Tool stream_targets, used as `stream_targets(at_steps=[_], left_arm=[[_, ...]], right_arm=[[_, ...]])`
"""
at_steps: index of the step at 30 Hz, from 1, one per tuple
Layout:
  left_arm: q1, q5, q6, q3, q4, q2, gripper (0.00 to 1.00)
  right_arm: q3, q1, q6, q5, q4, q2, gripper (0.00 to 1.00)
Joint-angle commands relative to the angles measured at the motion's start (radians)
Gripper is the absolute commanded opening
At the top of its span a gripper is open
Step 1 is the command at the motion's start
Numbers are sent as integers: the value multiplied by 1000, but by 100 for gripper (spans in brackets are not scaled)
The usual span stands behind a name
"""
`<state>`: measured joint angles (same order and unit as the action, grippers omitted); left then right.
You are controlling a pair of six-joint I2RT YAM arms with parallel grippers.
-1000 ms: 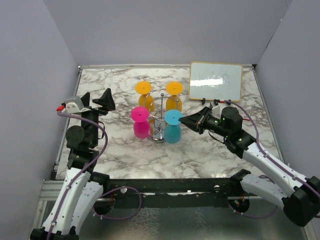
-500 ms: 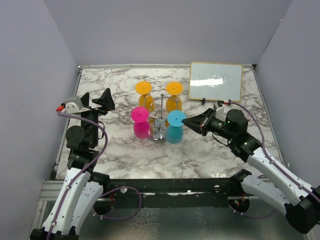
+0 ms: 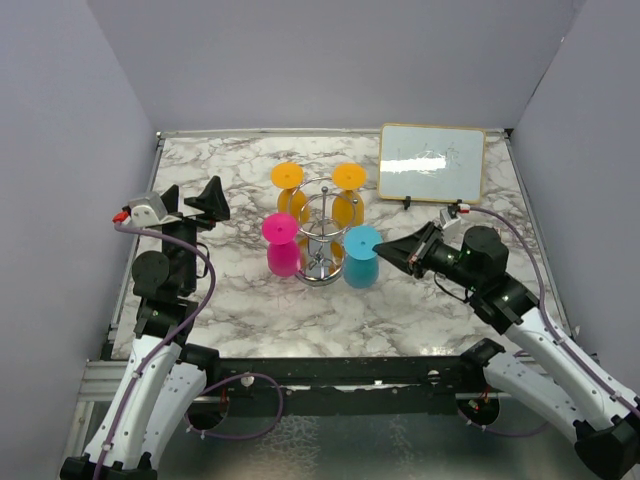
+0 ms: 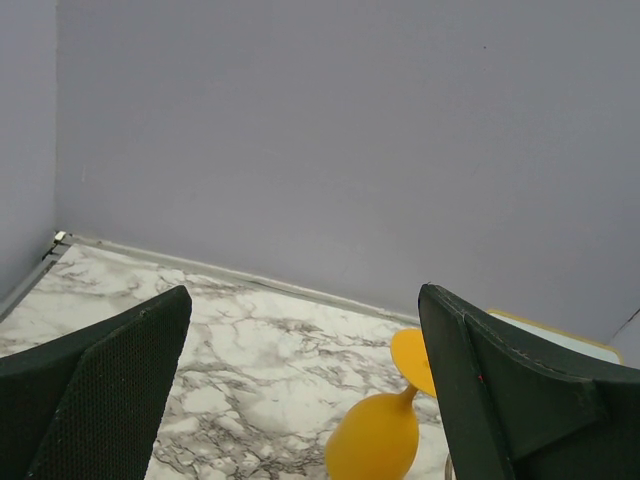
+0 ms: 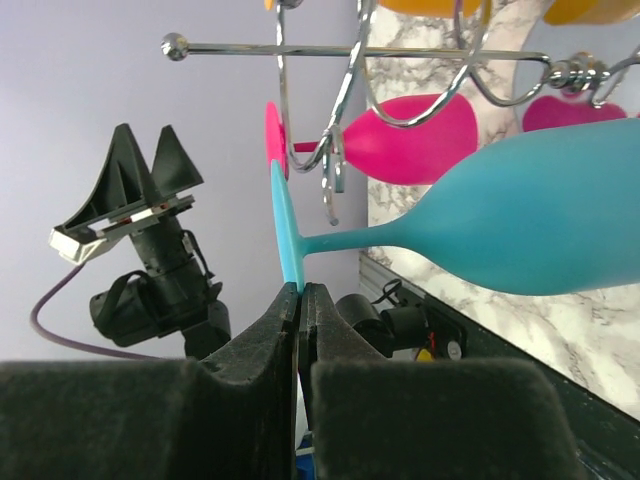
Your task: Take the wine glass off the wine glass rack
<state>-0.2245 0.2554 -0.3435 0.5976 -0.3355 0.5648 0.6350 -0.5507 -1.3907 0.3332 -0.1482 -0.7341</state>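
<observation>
The chrome wine glass rack (image 3: 322, 232) stands mid-table, with two orange glasses (image 3: 287, 190) and a pink glass (image 3: 281, 245) hanging upside down on it. My right gripper (image 3: 385, 247) is shut on the foot rim of the teal wine glass (image 3: 361, 258), which sits just right of the rack, its stem clear of the hooks. In the right wrist view the pads (image 5: 300, 300) pinch the teal foot (image 5: 284, 225), with the rack (image 5: 352, 90) behind. My left gripper (image 3: 190, 198) is open and empty at the left, far from the rack; an orange glass (image 4: 385, 430) shows between its fingers.
A framed whiteboard (image 3: 431, 162) stands at the back right on small easel feet. Grey walls enclose the marble table (image 3: 400, 300) on three sides. A black frame bar runs along the near edge.
My right gripper has pulled back to the right with the teal glass, drawing it out from the rack's hook. The left arm has not moved.
</observation>
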Motion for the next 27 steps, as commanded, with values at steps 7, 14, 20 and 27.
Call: stream_targets(at_steps=[7, 14, 20, 27], left_arm=[[-3, -35, 39, 46, 42, 18, 99], [-3, -76, 22, 92, 82, 53, 99], [-3, -216, -11, 260, 189, 177, 99], [-3, -383, -68, 479, 264, 303, 99]], right_arm=[[58, -6, 353, -61, -221, 118, 2], [211, -6, 663, -346, -498, 230, 2], [292, -6, 945, -502, -416, 363, 2], [408, -6, 1330, -413, -321, 309, 2]])
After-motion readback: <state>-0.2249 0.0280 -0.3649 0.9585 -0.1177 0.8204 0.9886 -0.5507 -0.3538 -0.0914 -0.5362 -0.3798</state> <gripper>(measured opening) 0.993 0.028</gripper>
